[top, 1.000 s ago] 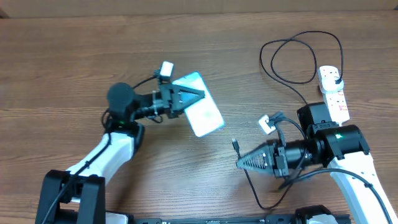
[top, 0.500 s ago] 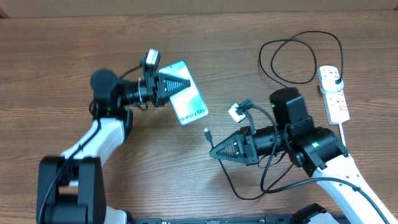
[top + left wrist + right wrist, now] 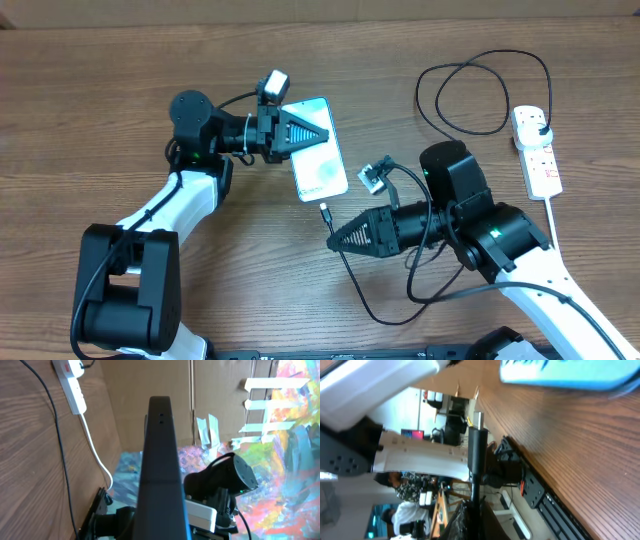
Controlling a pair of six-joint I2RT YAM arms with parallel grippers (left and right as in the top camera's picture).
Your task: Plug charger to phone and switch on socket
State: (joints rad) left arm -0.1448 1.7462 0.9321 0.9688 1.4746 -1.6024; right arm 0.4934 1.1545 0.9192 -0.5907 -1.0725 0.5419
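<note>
Phone [image 3: 320,165], overhead: screen up and light blue, lifted above the table [image 3: 100,80] at centre. Left gripper [image 3: 324,133] is clamped on its left edge. Right gripper [image 3: 333,240] is pinched shut on the charger [image 3: 372,305] just behind the connector tip [image 3: 326,212]. The tip points at the phone's lower edge from just beside it; contact cannot be judged. The black cable loops under the right arm and runs on to the socket [image 3: 538,158] at far right, where the adapter sits in the end outlet.

Left wrist: phone [image 3: 160,460] is seen edge-on as a dark vertical bar filling centre frame. The fingers holding it are not distinguishable. Socket [image 3: 70,385] lies upper left with its white cord [image 3: 95,445] trailing; the thin charger cable [image 3: 50,425] runs alongside.

Right wrist: connector tip [image 3: 477,440] stands upright from the closed fingers, metal end exposed. The phone's blue face [image 3: 565,372] is at the top right, apart from the tip.
</note>
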